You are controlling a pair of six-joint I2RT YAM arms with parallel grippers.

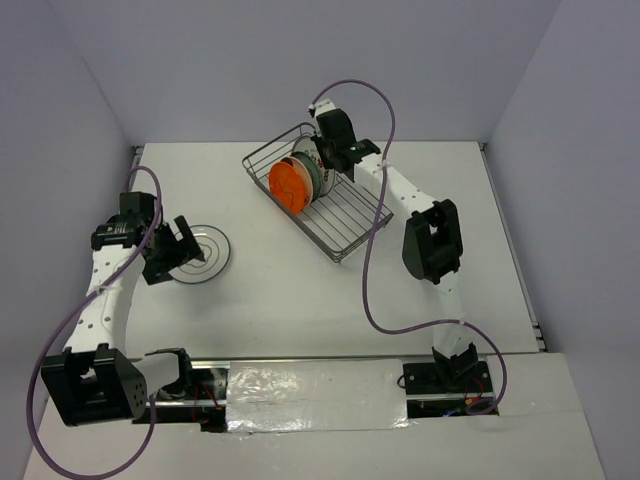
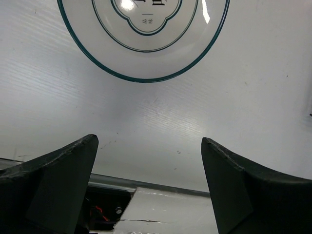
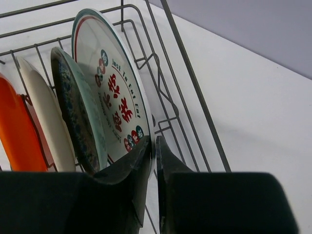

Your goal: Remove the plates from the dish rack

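The dish rack (image 1: 345, 243) stands at the back middle of the table, its wires (image 3: 194, 83) rising beside my right gripper. Several plates stand upright in it. One is white with red motifs (image 3: 114, 92), beside it a blue patterned one (image 3: 78, 114), then a cream one (image 3: 44, 122) and an orange back (image 3: 17, 131). My right gripper (image 3: 155, 146) pinches the rim of the white plate with red motifs, one finger on each face. A white plate with teal rings (image 2: 146, 34) lies flat on the table at the left. My left gripper (image 2: 148, 146) hovers open just near it, holding nothing.
Grey walls close in the white table on three sides. The metal strip and taped front edge (image 2: 161, 204) lie some way from my left fingers, toward the front. A purple cable (image 1: 375, 240) loops from the right arm over the rack's near corner.
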